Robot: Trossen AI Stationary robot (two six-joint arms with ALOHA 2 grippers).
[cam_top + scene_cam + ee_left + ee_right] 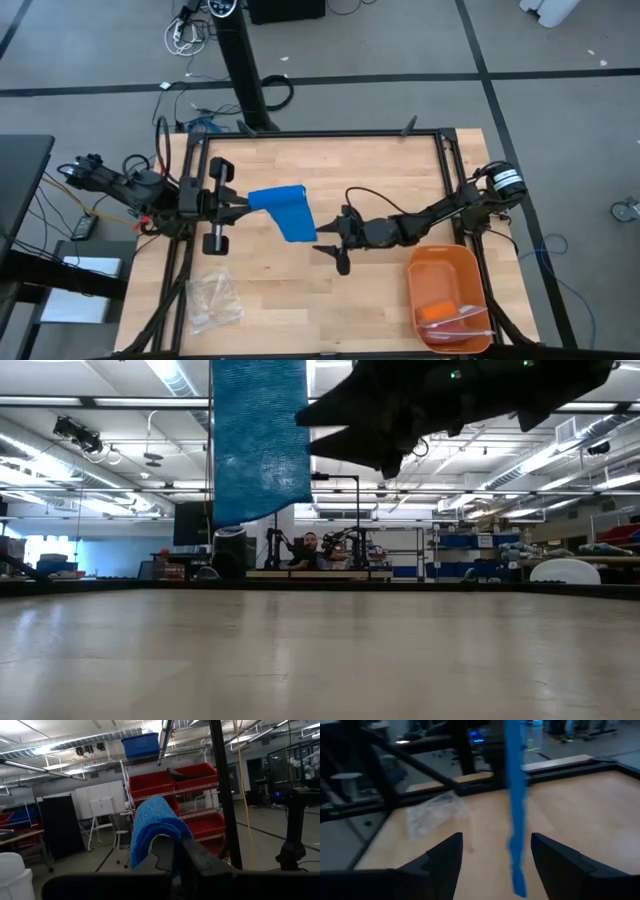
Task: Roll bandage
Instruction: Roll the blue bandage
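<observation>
Toward the wooden table's (330, 310) left edge, left gripper (243, 203) clamped on one end of the long bright blue fabric bandage (285, 211), lifted clear of the surface with the unrolled rest hanging down as a flat strip. Near the front left corner, clear crinkly plastic bag (212, 299). Around mid-table, right gripper (330, 240) just beside the strip's free end, fingers spread apart, gripping nothing. By the front right corner, orange plastic tray (449, 262).

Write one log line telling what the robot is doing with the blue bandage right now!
left claw: shut on bandage, held off table | right claw: open beside the hanging strip | rolling: partly done
</observation>
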